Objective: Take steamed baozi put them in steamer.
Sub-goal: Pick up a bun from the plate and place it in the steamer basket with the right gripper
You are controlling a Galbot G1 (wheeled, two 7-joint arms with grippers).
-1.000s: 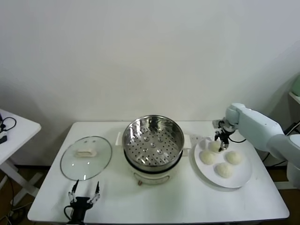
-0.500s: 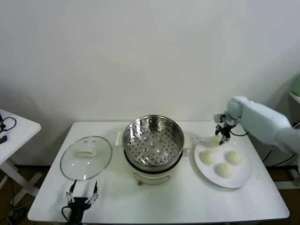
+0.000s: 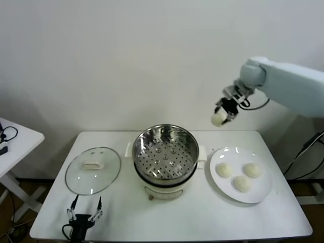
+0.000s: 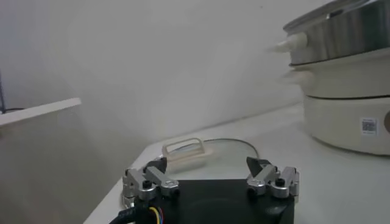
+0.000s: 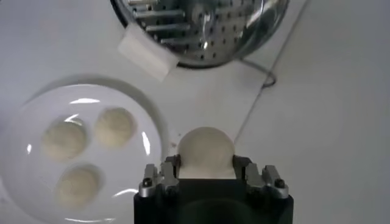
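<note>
My right gripper (image 3: 221, 115) is shut on one cream-white baozi (image 3: 218, 119) and holds it high in the air, to the right of and above the steamer (image 3: 165, 152). In the right wrist view the baozi (image 5: 206, 152) sits between the fingers, with the steamer's perforated floor (image 5: 201, 27) farther off. Three more baozi (image 3: 224, 169) (image 3: 251, 169) (image 3: 241, 183) lie on the white plate (image 3: 263, 195); they also show in the right wrist view (image 5: 114, 126). The steamer basket is empty. My left gripper (image 3: 84, 211) is open and idle at the table's front left.
A flat glass lid (image 3: 93, 170) lies left of the steamer and shows in the left wrist view (image 4: 201, 149). The steamer's cream pot base (image 4: 347, 115) stands beyond it. A white side table (image 3: 12, 142) is at far left.
My right gripper has lifted one baozi off the plate, rising and moving left toward the steamer. Three baozi stay on the plate. The left arm shifted slightly.
</note>
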